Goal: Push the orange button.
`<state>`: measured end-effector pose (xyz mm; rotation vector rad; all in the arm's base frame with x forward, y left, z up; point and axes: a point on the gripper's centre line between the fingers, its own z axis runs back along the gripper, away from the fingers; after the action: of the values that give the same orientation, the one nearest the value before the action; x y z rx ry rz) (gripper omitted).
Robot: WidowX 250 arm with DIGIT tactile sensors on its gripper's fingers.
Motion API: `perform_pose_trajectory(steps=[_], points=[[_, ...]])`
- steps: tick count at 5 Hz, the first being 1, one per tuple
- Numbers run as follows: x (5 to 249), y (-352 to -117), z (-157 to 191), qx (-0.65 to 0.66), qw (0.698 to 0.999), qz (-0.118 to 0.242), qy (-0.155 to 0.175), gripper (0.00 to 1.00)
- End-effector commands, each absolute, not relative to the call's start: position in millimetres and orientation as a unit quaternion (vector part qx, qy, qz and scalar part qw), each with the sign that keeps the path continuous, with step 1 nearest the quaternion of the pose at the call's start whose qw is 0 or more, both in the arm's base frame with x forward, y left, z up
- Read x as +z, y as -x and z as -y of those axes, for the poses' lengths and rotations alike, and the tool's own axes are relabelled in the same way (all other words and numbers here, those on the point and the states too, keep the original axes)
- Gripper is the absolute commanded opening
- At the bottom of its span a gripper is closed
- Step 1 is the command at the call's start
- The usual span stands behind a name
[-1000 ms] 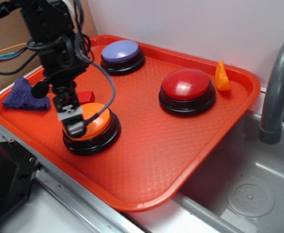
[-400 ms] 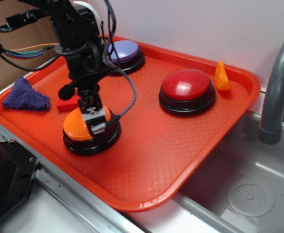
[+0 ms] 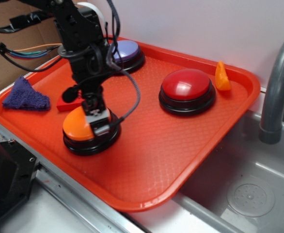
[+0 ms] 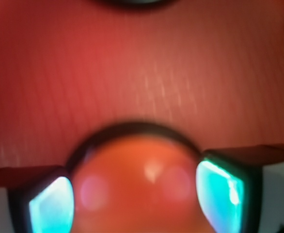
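The orange button [image 3: 76, 127], a glossy dome on a black round base, sits at the front left of the red tray [image 3: 156, 145]. My gripper [image 3: 99, 124] points down onto the right half of the dome and touches it, hiding that side. In the wrist view the orange button [image 4: 137, 189] fills the gap between my two fingers [image 4: 50, 208], which stand well apart on either side of it. The gripper [image 4: 134, 199] is open and grips nothing.
A red button [image 3: 187, 85] and a purple button [image 3: 125, 48] stand farther back on the tray. A small orange wedge [image 3: 222, 76], a red block [image 3: 67, 103] and a purple cloth [image 3: 25, 95] lie near its edges. A sink [image 3: 248, 189] and faucet [image 3: 277, 87] are at right.
The arm has swung right, carrying the gripper from the left side of the orange dome to its right half. It sits slightly lower on the dome than 0.4 s ago.
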<state>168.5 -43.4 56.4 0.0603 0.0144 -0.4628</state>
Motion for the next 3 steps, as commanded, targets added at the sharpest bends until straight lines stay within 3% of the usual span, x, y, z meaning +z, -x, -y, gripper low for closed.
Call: perform_pose_trajectory(steps=[1, 3], points=[[100.8, -170.5, 43.1, -0.211, 0.976, 0.035, -0.046, 1.00], [117.7, -167.9, 39.3, -0.209, 0.977, 0.044, -0.021, 1.00]])
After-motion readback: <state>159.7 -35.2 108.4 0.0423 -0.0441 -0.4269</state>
